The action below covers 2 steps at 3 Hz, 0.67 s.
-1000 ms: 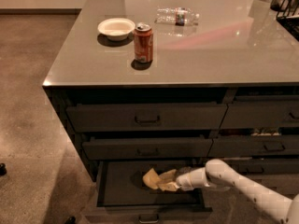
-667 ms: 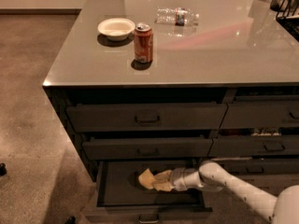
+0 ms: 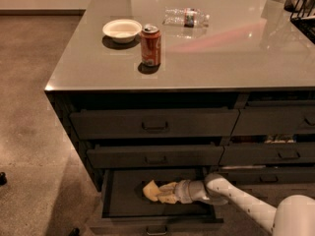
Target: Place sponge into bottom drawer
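While the bottom drawer (image 3: 123, 204) stands pulled open, the end effector (image 3: 160, 193) reaches into it from the right, clenched on the sponge (image 3: 149, 189), which is low over the drawer's floor near its middle. On the surface (image 3: 236, 58) above are a white bowl (image 3: 121, 30), a soda can (image 3: 150, 45) and a plastic bottle (image 3: 186, 17) lying flat.

Bottom drawer (image 3: 123, 203) pulled out, open from above. Hand (image 3: 161, 192) seen inside it, near middle, sponge (image 3: 149, 189) gripped at tip. Right side blocked by arm (image 3: 236, 200). Bare floor left free on view's left. Headroom at rear limited by middle drawer (image 3: 155, 156).
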Each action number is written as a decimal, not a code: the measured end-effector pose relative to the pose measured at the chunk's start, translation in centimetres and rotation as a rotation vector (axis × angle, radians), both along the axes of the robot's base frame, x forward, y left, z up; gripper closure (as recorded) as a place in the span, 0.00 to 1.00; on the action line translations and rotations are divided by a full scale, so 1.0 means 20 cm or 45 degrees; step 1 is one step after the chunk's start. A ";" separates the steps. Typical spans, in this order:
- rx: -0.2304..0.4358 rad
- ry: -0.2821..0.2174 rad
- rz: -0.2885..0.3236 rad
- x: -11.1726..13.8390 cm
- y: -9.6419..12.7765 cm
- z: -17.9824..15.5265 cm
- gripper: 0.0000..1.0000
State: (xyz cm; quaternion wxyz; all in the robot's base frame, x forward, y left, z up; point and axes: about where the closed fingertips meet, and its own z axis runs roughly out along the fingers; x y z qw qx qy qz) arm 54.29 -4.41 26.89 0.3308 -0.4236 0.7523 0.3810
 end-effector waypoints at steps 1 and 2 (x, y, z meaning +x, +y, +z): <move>0.005 0.003 0.004 0.00 0.02 -0.01 0.77; 0.007 0.005 0.008 -0.01 0.03 -0.01 0.54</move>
